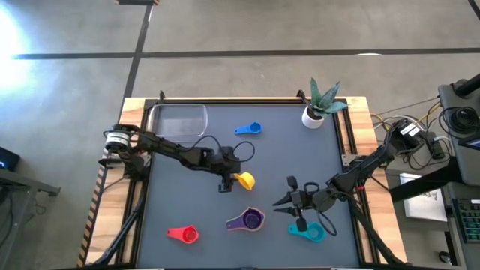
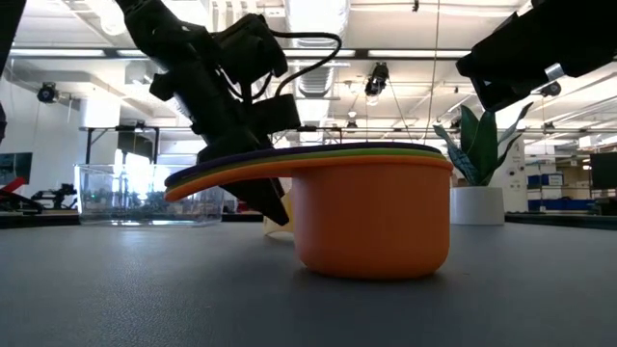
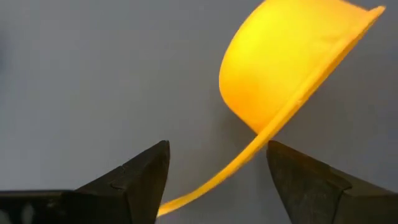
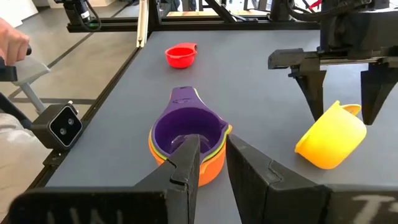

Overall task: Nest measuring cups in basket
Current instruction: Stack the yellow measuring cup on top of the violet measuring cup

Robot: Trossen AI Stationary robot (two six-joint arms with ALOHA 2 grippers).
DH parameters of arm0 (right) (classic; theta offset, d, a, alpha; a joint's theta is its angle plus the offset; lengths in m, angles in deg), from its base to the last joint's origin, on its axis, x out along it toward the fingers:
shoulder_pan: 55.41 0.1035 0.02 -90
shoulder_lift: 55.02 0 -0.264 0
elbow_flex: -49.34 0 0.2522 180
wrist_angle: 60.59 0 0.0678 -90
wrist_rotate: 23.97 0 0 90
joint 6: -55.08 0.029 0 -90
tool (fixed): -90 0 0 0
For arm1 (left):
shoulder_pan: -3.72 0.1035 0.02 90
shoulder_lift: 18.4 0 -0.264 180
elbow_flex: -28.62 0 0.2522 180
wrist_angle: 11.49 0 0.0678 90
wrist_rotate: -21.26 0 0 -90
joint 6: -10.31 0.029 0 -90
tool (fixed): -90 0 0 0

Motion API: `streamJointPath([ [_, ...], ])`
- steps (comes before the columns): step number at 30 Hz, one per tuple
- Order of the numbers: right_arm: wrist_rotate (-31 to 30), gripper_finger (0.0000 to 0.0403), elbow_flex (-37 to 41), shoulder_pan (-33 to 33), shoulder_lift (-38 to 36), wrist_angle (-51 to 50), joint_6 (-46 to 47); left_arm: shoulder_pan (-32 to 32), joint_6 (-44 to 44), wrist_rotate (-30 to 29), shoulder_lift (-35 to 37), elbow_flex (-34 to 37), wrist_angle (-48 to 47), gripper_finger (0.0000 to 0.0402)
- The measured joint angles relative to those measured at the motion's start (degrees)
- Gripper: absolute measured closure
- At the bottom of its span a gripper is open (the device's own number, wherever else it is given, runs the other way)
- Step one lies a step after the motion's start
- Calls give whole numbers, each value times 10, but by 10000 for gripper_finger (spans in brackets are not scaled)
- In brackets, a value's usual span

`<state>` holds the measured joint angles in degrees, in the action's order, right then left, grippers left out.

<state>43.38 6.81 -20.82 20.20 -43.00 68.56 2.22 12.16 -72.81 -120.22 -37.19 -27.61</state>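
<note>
Left pincer [image 1: 227,182]: near the middle of the surface [image 1: 202,217], fingers [image 3: 134,177] spread wide either side of the flat handle of the yellow cup [image 1: 244,180]. In the left wrist view the handle runs between the two fingers with a gap on each side; no grip is visible. The yellow cup lies tipped on its side, its rim tilted off the surface.

Right pincer [image 1: 283,201]: over the near right part of the surface, fingers narrow with a small gap between them, holding nothing. In the right wrist view it points toward the nested stack just in front of it.

Nested stack [image 1: 248,220]: purple cup innermost, green visible under its rim, orange cup [image 2: 371,226] outermost. It stands upright on the surface near the front edge, between the red and teal cups, handles layered on one side.

Teal cup [image 1: 308,232]: upright on the surface, near the right pincer, toward the front right.

Red cup [image 1: 184,234]: upright, front left, well apart from both pincers.

Blue cup [image 1: 250,129]: far part of the surface, alone, between basket and plant pot.

Basket [image 1: 177,120]: clear, at the far left corner of the surface; no cups lie in it.

White plant pot [image 1: 313,117]: far right corner, with a spiky green plant.

A hand [image 4: 12,43] shows beyond the surface edge in the right wrist view.
</note>
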Motion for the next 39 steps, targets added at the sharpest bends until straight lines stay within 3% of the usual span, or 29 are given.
streamJointPath([
  [5, 0, 335, 0, 0, 0, 1, 0, 0, -21, 0, 0, -10, -25, 222],
  [12, 0, 335, 0, 0, 0, 3, 0, 1, -35, 4, 0, -58, -88, 387],
  [21, 1, 335, 0, 0, 0, 3, 16, 0, -58, 78, 24, -156, -221, 400],
  [25, 1, 335, 0, 0, 0, 2, 16, -11, -72, 124, 54, -168, -247, 400],
  [28, 1, 335, 0, 0, 0, 3, 16, -24, -114, 189, 93, -142, -199, 401],
  [33, 1, 335, 0, 0, -1, 2, 16, -60, -243, 283, 162, -41, -24, 401],
  [39, 1, 335, 0, 0, -11, 7, 8, -125, -430, 304, 195, 96, 253, 401],
])
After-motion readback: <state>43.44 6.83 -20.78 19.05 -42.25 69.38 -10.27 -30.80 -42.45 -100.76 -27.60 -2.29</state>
